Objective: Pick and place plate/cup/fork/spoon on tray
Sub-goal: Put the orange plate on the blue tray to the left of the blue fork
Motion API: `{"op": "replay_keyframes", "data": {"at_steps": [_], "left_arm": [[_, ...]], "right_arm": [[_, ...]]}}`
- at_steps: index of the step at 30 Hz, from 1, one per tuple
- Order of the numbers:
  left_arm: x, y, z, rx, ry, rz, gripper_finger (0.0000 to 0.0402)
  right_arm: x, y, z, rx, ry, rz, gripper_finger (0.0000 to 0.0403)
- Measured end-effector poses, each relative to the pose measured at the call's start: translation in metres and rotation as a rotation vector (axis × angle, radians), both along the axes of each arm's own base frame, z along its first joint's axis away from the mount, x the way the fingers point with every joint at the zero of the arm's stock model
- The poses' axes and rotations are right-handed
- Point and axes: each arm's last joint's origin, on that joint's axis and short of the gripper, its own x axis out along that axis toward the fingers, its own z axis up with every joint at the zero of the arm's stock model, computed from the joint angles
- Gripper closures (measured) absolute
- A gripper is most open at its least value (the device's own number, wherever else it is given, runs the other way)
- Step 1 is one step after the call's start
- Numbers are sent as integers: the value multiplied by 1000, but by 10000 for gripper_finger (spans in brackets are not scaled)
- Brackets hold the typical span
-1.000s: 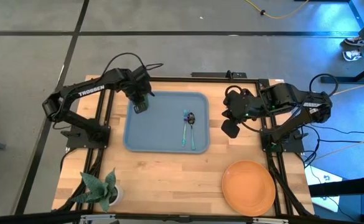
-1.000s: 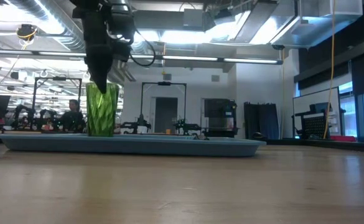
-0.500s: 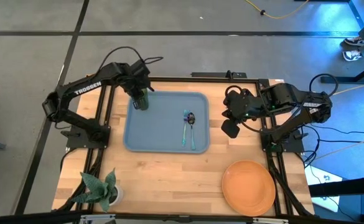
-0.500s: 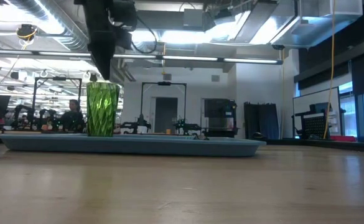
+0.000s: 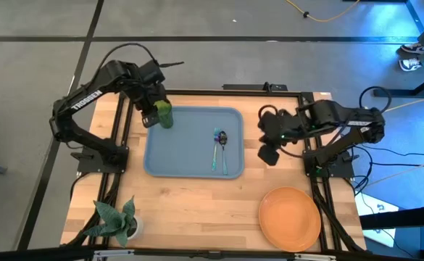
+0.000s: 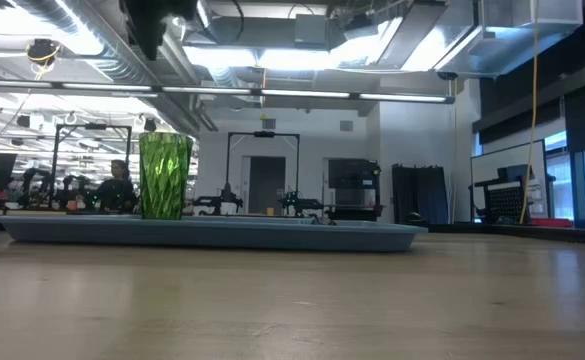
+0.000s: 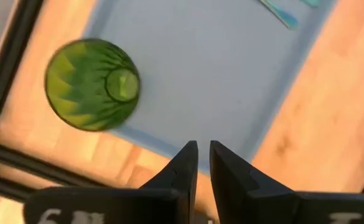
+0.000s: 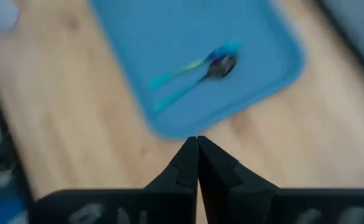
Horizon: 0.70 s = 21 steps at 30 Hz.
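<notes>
The green cup [image 5: 164, 114] [image 6: 165, 176] stands upright on its base in the far left corner of the blue-grey tray [image 5: 186, 163] [image 6: 272, 234]. My left gripper [image 5: 152, 110] [image 7: 203, 152] hangs above and beside the cup, touching nothing, with only a narrow gap between its fingertips. The spoon [image 5: 222, 137] [image 8: 221, 65] and the fork [image 5: 215, 155] lie side by side on the right half of the tray. The orange plate [image 5: 290, 217] lies flat at the table's near right. My right gripper [image 5: 268, 154] [image 8: 198, 146] is shut, raised over the table right of the tray.
A leafy plant in a white pot [image 5: 117, 220] stands at the near left corner. Bare wood lies between the tray and the plate and along the near edge. A black frame [image 5: 269, 89] borders the far edge.
My left gripper has risen straight off the cup's rim and drifted a little toward the far left corner; in the low view it has climbed almost out of the picture. The cup stays upright on the tray where it was.
</notes>
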Motion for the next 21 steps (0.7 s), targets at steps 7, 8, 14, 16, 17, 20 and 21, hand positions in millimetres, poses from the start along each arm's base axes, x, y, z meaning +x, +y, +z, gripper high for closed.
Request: {"op": "replay_keyframes", "data": {"at_steps": [7,8,14,16,17,20,21], "left_arm": [[5,-26,9,15,-34,-100,372],[7,-28,8,17,-29,-111,372],[11,-37,8,17,-31,-158,372],[12,-38,8,19,-29,-165,372],[12,-39,8,19,-29,-167,372],[12,-39,8,18,-30,-170,372],[12,-39,8,18,-30,-170,372]], "right_arm": [[0,13,-31,285,201,85,391],[0,15,-37,309,232,88,387],[1,17,-73,405,392,144,368],[1,17,-83,403,429,135,366],[1,16,-88,401,443,133,366],[2,16,-97,388,454,174,365],[2,16,-101,394,461,181,367]]}}
